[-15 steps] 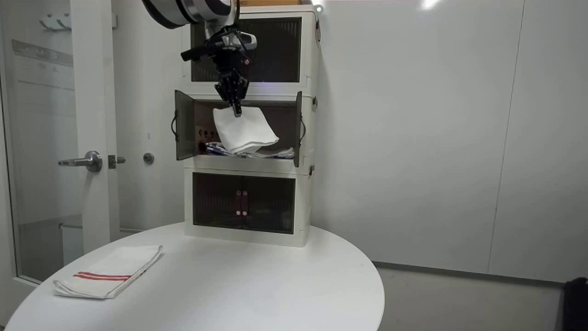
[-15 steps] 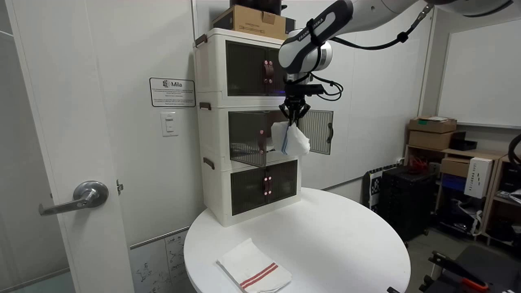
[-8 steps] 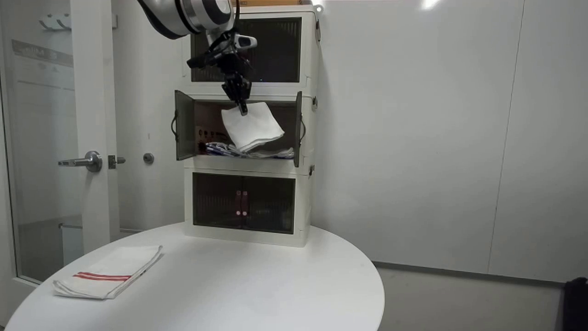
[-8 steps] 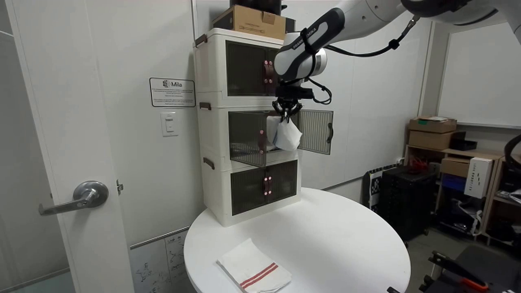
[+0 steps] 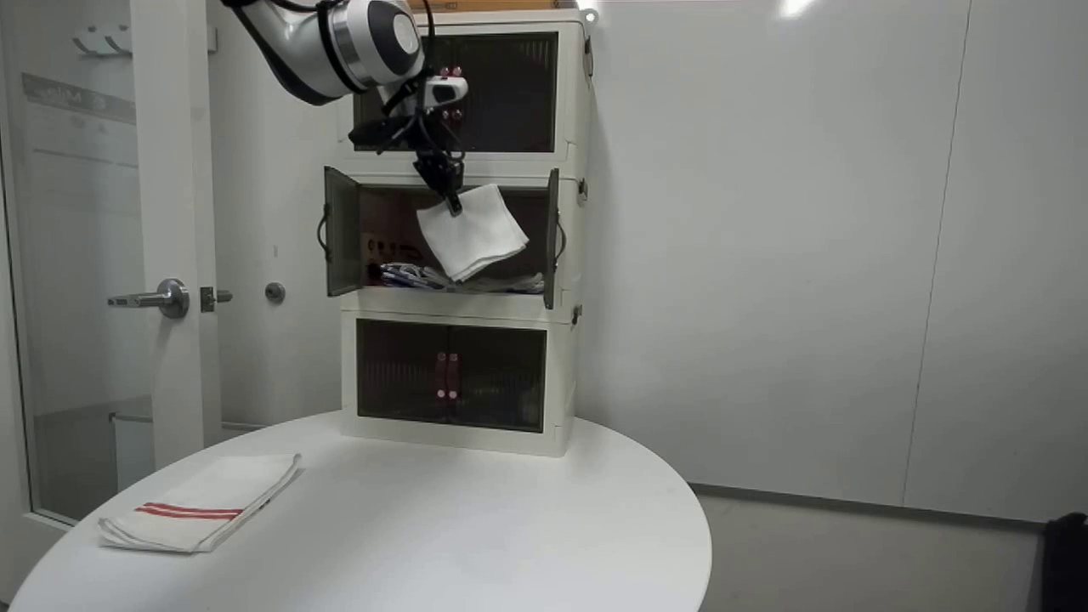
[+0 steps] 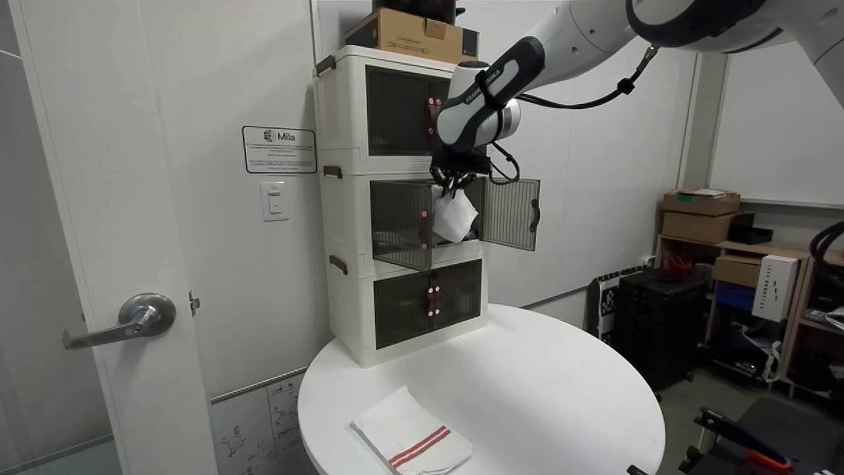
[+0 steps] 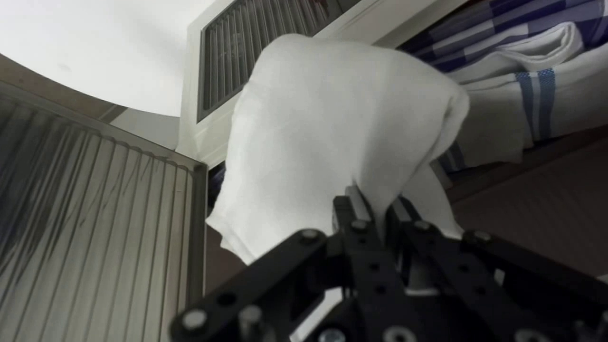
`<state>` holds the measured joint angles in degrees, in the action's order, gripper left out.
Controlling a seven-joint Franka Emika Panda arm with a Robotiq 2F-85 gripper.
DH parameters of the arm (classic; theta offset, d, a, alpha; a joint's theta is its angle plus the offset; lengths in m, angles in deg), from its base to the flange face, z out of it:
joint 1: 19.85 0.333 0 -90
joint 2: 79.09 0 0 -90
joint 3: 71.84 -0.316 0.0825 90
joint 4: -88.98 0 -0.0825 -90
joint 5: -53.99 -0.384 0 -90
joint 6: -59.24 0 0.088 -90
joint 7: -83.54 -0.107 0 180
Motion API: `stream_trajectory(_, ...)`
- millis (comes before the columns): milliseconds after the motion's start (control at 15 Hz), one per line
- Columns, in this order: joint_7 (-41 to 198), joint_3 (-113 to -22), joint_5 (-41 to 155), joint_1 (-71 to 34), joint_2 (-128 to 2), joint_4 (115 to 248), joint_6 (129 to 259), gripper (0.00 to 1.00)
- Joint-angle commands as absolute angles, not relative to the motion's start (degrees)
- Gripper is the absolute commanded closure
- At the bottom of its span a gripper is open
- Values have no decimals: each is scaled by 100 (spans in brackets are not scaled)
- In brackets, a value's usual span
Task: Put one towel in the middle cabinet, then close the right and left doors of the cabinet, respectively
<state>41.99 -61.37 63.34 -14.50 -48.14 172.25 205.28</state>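
Note:
A plain white folded towel [image 5: 476, 236] hangs at the mouth of the middle cabinet [image 5: 459, 303]. My gripper [image 5: 456, 209] is shut on its upper edge, pinching a fold between the fingers [image 7: 355, 209], as the wrist view shows. The lower end of the towel [image 6: 456, 219] dangles just above the cabinet floor; how deep it reaches inside I cannot tell. Both doors are swung outward: the left door [image 5: 342, 234] and the right door [image 5: 552, 240] flank the opening. In the wrist view a ribbed door panel [image 7: 118, 218] stands close by on the left.
Inside the middle cabinet lie a blue-checked cloth [image 7: 503, 26] and a white cloth with blue stripes [image 7: 494, 111]. On the round table [image 5: 476, 527] rests a flat white cloth with red stripes [image 5: 204, 510]. A cardboard box [image 6: 419, 36] tops the tower.
The arm has carried the towel closer to the cabinet opening, shifting right in an exterior view and leftward in an exterior view. Both doors stay where they were.

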Motion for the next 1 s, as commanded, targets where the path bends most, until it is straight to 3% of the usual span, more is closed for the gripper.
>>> stream_trajectory(0,3854,-5877,6476,-1298,-4561,17019,20769,96)
stream_trajectory(933,4004,-5652,6438,-1209,-3588,16110,21230,96)
